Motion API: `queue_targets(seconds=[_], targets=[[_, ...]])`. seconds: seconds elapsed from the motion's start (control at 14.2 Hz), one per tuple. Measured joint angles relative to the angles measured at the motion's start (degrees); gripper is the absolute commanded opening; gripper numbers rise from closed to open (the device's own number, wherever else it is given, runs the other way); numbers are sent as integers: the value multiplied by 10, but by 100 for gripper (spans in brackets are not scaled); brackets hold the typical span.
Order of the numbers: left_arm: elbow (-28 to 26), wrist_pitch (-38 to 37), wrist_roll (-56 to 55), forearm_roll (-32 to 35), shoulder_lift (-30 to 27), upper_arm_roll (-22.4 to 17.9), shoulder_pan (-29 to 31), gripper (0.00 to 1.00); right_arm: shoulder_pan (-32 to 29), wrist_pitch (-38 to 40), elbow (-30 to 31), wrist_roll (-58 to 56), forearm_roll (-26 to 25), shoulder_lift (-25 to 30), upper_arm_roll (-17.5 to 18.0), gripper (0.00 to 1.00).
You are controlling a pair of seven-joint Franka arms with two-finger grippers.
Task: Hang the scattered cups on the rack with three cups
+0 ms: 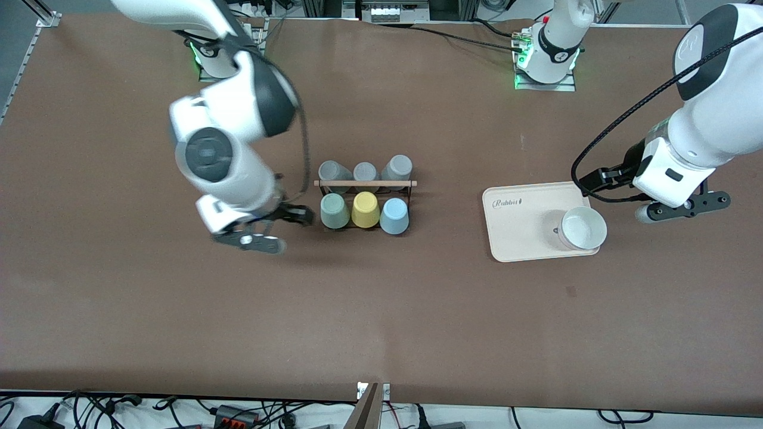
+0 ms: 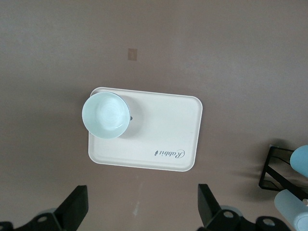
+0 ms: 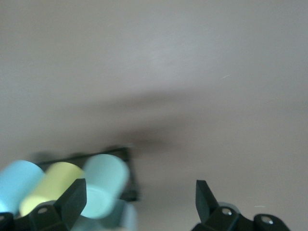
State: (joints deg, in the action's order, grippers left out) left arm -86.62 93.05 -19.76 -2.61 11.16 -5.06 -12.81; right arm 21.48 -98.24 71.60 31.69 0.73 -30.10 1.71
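Right tool [image 1: 295, 215], fingers spread and empty, just beside the rack [image 1: 365, 184].
You see the mint cup [image 1: 334, 211] and blue cup [image 1: 394, 215] hung there; your left tool [image 2: 142, 204] waits wide open, empty, above the worktop [image 1: 417, 322].

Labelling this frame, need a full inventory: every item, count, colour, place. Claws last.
rack: 1, black wire with a light wooden rod on top, mid-table.
mint green cup: 1, on the rack's row nearer the front camera, at the right arm's end.
yellow cup: 1, middle of that row.
light blue cup: 1, same row, at the left arm's end.
grey cups: 3, on the rack's farther row.
tray: 1, cream, toward the left arm's end of the table.
bowl: 1, white, on the tray's corner.
table: 1, brown.
right claw: open, empty, beside the mint green cup.
left claw: open, empty, beside the tray; this arm waits.
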Motion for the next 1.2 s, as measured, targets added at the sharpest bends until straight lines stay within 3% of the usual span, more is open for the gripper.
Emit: queue_targets(seconds=[0.21, 0.63, 0.77, 1.06, 1.2], targets=[[0, 0, 0, -8, 0, 3, -2, 100, -88, 57, -4, -91, -7, 52, -2, 100], [0, 0, 0, -23, 0, 7, -8, 100, -202, 68, 50, -253, -18, 127, -2, 100], [0, 0, 0, -35, 0, 8, -8, 100, -216, 52, 101, -262, -18, 166, -2, 100], [0, 0, 0, -39, 0, 8, -8, 100, -216, -37, 267, -262, -18, 282, 4, 100], [0, 0, 0, -39, 0, 8, -8, 100, -216, -31, 304, -262, -19, 316, 5, 100]])
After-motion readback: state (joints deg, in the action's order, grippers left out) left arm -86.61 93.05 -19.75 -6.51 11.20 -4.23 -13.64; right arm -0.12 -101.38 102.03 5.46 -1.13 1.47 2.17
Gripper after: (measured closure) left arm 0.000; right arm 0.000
